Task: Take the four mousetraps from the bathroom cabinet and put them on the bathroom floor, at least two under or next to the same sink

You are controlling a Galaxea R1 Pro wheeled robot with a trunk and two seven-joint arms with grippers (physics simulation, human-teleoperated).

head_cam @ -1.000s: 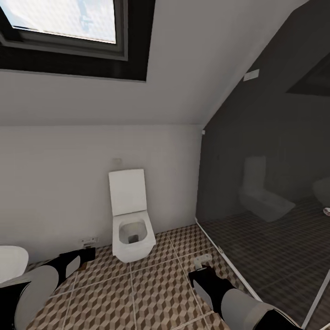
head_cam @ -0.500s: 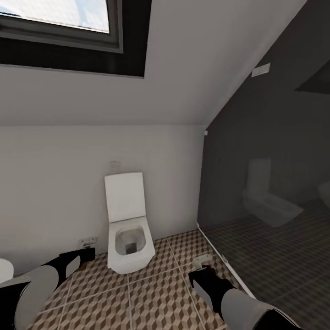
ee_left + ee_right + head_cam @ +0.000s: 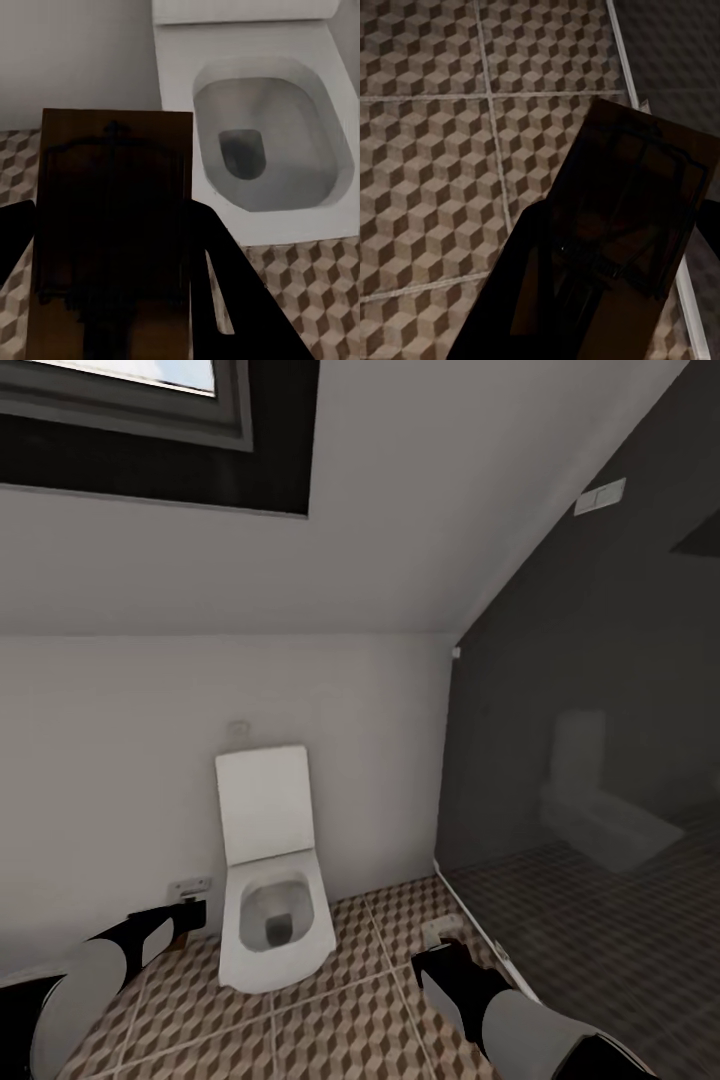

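Both arms reach forward low over the bathroom floor (image 3: 340, 1020) with its brown cube-pattern tiles. My left gripper (image 3: 186, 910) is shut on a mousetrap (image 3: 112, 217), a flat brown board with a dark wire spring, held in front of the toilet. In my right gripper (image 3: 440, 942), also shut, a second mousetrap (image 3: 641, 210) hangs over the tiles near a white floor rail. The cabinet and the sink are out of view.
A white toilet (image 3: 270, 920) with its lid up stands against the white wall ahead. A dark reflective glass wall (image 3: 600, 760) closes the right side, with a white rail (image 3: 485, 935) at its foot. A skylight (image 3: 150, 390) is overhead.
The camera has moved a little forward, so the toilet looks slightly bigger in the picture. Both arms keep their place in the view and stay shut on their mousetraps.
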